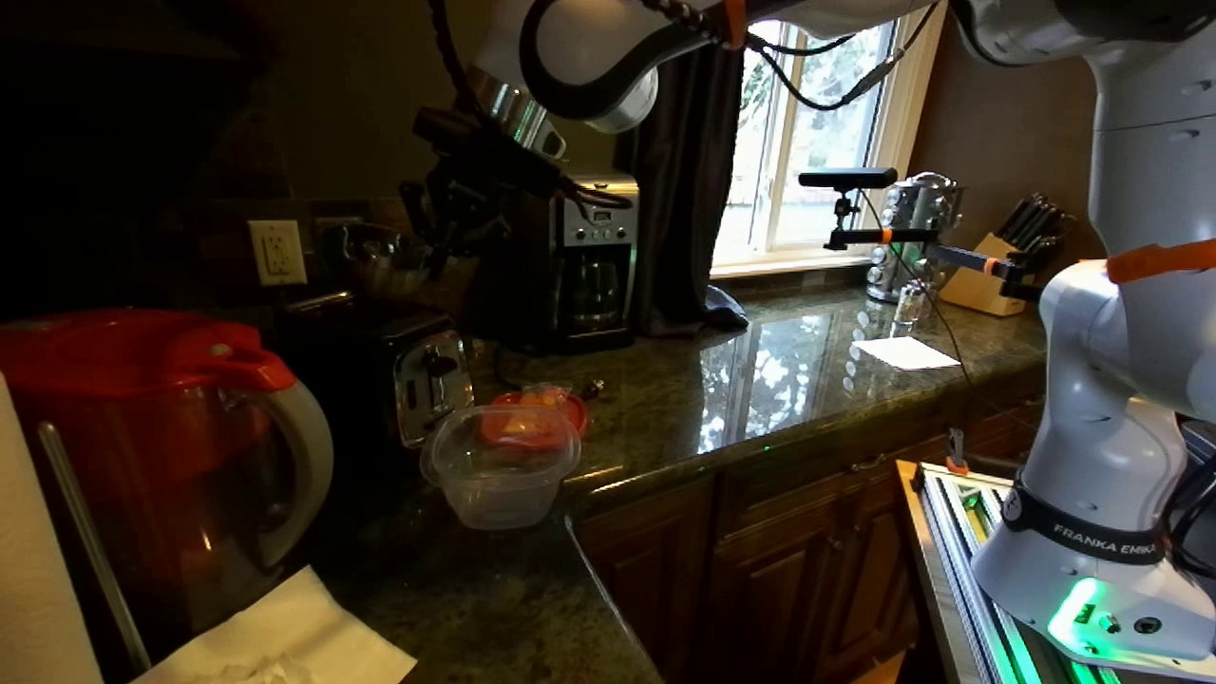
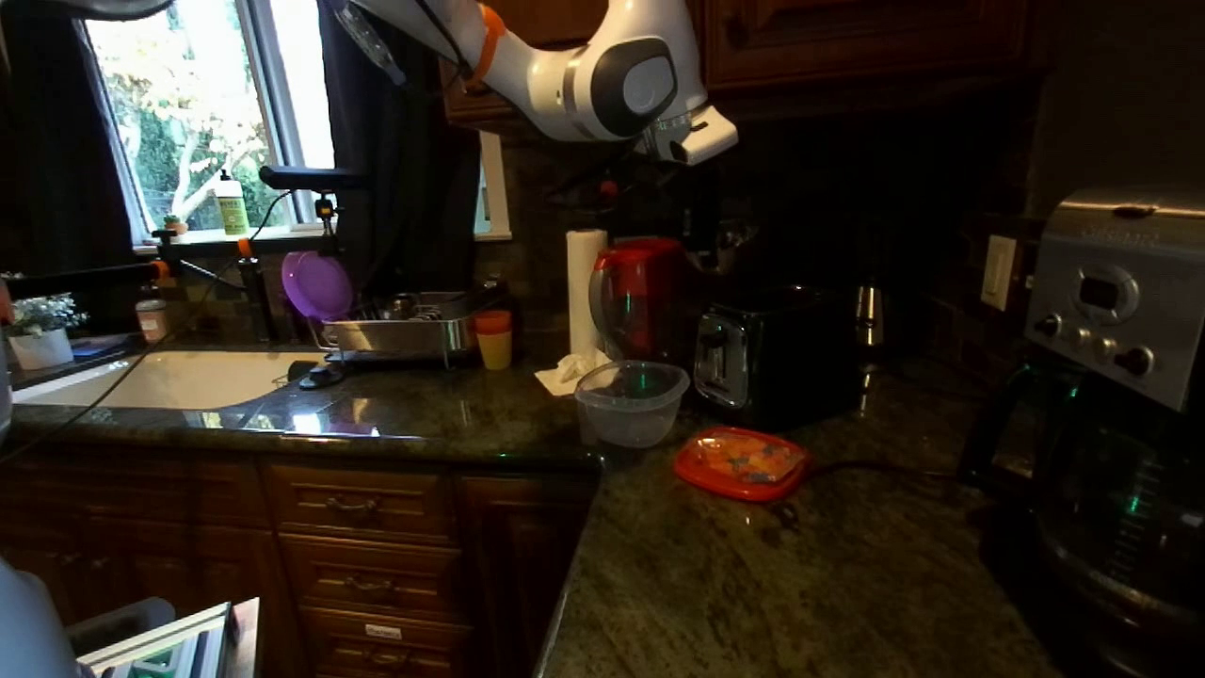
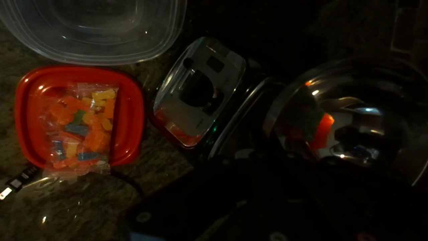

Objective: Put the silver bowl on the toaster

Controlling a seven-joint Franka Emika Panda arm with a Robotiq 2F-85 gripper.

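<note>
The silver bowl [image 3: 371, 100] is large at the right of the wrist view, with orange and green patches inside that may be reflections. My gripper [image 3: 267, 142] is shut on its near rim; the fingertips are very dark. In both exterior views the bowl [image 1: 385, 261] [image 2: 737, 240] hangs from the gripper [image 1: 435, 255] [image 2: 701, 247] over the toaster. The black toaster [image 1: 351, 366] with a shiny front panel stands on the counter. It also shows in an exterior view [image 2: 786, 353] and the wrist view [image 3: 204, 93]. The bowl looks slightly above the toaster top; I cannot tell the exact gap.
A clear plastic container [image 2: 629, 419] stands beside the toaster's front. A red lid [image 2: 720, 484] with a bag of candy [image 3: 83, 130] lies near it. A red-topped pitcher [image 1: 142, 351] and a coffee maker [image 1: 594, 256] stand on either side. A plug [image 3: 20, 180] lies by the lid.
</note>
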